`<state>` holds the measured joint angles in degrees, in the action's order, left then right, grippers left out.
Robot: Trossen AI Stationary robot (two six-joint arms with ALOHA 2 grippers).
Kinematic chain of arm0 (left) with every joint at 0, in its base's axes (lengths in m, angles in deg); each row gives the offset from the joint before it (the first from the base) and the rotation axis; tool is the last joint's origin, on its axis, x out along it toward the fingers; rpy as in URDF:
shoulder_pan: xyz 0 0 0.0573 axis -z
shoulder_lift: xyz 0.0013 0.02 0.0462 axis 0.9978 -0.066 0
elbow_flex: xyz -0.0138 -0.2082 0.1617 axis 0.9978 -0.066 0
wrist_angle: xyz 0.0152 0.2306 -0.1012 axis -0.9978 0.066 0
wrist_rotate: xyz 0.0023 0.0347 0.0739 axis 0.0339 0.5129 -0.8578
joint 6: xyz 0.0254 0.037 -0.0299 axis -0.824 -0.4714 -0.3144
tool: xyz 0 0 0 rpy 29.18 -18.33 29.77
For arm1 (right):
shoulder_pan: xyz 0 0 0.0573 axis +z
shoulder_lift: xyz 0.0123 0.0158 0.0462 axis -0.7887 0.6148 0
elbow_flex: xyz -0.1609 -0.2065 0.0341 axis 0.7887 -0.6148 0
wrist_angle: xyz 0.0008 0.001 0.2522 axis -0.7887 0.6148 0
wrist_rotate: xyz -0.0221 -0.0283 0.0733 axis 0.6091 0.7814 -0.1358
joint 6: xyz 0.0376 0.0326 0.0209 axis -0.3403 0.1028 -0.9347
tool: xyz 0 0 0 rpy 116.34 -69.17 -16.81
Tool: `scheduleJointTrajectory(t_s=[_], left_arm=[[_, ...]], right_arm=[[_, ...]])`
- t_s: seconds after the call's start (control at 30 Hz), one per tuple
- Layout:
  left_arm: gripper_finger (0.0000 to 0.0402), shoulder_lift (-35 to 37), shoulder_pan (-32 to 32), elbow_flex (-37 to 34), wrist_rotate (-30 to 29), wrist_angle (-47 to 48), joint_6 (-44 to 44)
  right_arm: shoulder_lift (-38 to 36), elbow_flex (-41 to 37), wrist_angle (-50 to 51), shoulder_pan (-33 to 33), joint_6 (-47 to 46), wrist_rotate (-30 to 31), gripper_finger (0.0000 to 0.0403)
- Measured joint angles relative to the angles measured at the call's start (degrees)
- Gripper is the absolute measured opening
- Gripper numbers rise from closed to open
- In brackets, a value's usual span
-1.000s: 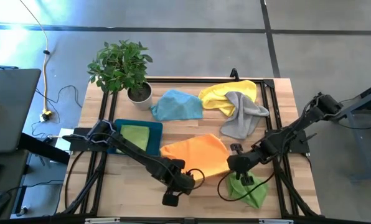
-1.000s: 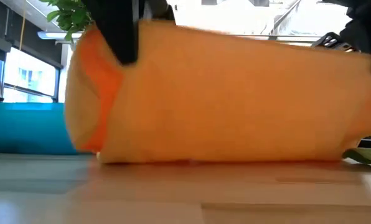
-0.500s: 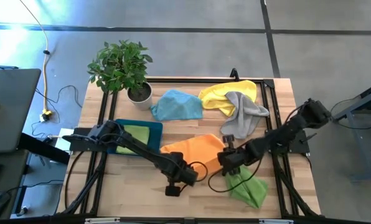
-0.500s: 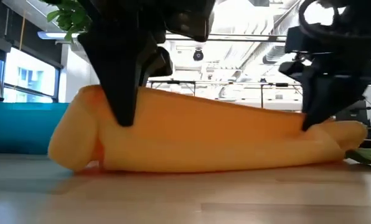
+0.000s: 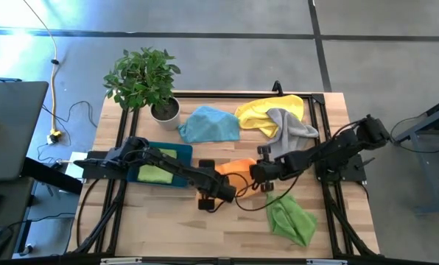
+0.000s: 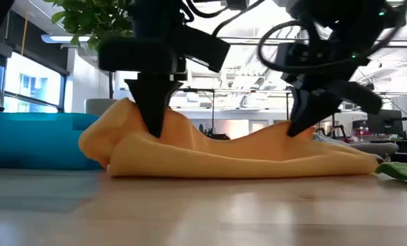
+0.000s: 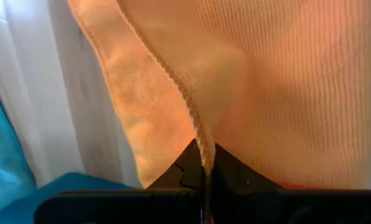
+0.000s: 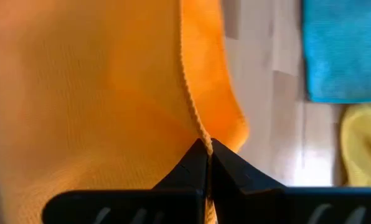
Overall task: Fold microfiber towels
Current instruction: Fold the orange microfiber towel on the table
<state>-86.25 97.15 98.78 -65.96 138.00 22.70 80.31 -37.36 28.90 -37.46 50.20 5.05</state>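
Wooden tabletop, framed by black rails, is being viewed from above, with grey floor around it and a potted plant [image 5: 144,79] standing at the far left corner. Just to the left of the left gripper [image 5: 221,193], a dark teal tray [image 5: 179,156] is being used to hold one lime green towel [image 5: 157,163], which appears already folded flat. The left gripper is being kept clamped on a hemmed edge of the orange towel [image 5: 238,168]; in the left wrist view the cloth's seam [image 7: 192,118] is being pinched between fingers pressed together. Immediately to its right, the right gripper [image 5: 260,174] is likewise being held shut on another edge of the same orange towel [image 8: 111,112], so the cloth is being bunched between the two claws near the table's middle. In the low view the towel [image 6: 231,157] is being draped in a doubled heap on the wood, its first fold seemingly being laid.

Beyond the claws, toward the far edge, a light blue towel [image 5: 209,124] is lying crumpled, and further right a yellow towel [image 5: 267,112] is being overlapped by a grey towel [image 5: 289,138]. Just in front of the right gripper, a second lime green towel [image 5: 292,221] is lying rumpled. One cloth is judged finished, one is being folded, and four are being left for later.
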Motion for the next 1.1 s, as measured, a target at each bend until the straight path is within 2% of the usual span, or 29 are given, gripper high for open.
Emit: scheduleJointTrajectory(t_s=[0.27, 0.5, 0.6, 0.73, 0.83, 1.0, 1.1], left_arm=[[0.0, 0.0, -2.8, -0.1, -1.1, 3.0, 0.5], [0.0, 0.1, -4.2, -3.6, -1.3, 1.8, 1.0], [0.0001, 0.1, -4.6, -5.7, -1.2, 0.2, 1.5], [0.001, 0.1, -4.6, -6.8, -2.1, -0.2, 2.5], [0.0021, 0.1, -4.6, -6.9, -2.4, -0.6, 2.5], [0.0037, 0.1, -4.6, -7.0, -4.2, -0.6, 2.6], [0.0048, 0.1, -4.6, -7.0, -5.5, -0.5, 2.5]], right_arm=[[0.4, 0.0, -0.5, -3.7, 0.1, 0.0, 0.0], [2.4, 0.0, -0.9, -4.2, 0.2, -1.0, 0.0007], [2.5, 0.0, -0.9, -4.2, 0.2, -0.6, 0.0033], [1.4, 0.0, -0.6, -3.7, 1.1, 0.9, 0.0091], [-0.2, 0.0, -0.6, -3.0, -1.8, 0.2, 0.0125], [-1.3, 0.0, -1.5, -1.2, -9.4, -4.6, 0.0141], [0.0, 0.0, -2.3, 0.1, -11.6, -5.4, 0.0142]])
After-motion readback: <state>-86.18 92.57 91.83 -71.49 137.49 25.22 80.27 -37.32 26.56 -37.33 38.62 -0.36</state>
